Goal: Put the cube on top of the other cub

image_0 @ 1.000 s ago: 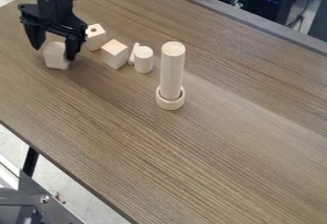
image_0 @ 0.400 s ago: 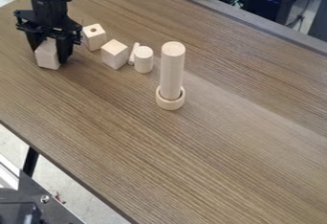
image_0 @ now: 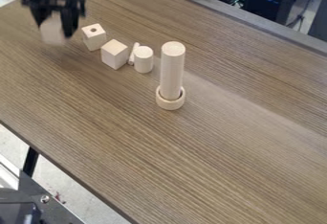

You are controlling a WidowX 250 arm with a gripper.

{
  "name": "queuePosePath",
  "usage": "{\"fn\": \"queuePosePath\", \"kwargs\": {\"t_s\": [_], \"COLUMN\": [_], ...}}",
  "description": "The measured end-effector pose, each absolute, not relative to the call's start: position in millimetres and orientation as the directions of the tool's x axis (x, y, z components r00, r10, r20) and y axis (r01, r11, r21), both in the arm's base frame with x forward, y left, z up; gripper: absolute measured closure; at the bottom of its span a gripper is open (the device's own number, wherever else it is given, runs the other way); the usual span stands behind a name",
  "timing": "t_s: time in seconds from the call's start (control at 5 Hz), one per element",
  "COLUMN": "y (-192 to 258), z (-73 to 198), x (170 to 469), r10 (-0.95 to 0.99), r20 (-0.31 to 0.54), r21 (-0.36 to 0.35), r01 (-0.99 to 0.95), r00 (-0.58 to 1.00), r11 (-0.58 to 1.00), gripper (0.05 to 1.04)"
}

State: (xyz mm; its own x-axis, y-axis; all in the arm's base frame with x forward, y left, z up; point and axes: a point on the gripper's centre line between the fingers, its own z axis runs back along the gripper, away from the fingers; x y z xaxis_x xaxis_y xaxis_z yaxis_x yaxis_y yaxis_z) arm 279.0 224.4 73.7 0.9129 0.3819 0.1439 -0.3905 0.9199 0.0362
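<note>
At the upper left, my gripper is shut on a pale wooden cube, holding it above the table. To the right of it, a second wooden cube rests on the table with a plain top. Between them and slightly farther back stands a wooden block with a round hole, also cube-like. The held cube touches neither of the two.
Right of the plain cube are a thin wooden peg and a short cylinder. A tall cylinder stands in a wooden ring near the middle. The table's front edge runs diagonally at lower left.
My gripper has closed around the cube and raised it off the table, toward the top of the view. The other wooden pieces have stayed in place.
</note>
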Motion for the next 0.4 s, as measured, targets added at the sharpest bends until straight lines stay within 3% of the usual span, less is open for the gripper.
{"fn": "queuePosePath", "kwargs": {"t_s": [0.2,0.4], "y": [229.4,230.9], "z": [102.3,108.2], "x": [299.5,313.1], "r10": [0.375,0.360], "r20": [0.207,0.214], "r21": [-0.004,-0.007], "r01": [-0.382,-0.367], "r00": [0.904,0.908], "r11": [0.924,0.930], "gripper": [0.477,0.477]}}
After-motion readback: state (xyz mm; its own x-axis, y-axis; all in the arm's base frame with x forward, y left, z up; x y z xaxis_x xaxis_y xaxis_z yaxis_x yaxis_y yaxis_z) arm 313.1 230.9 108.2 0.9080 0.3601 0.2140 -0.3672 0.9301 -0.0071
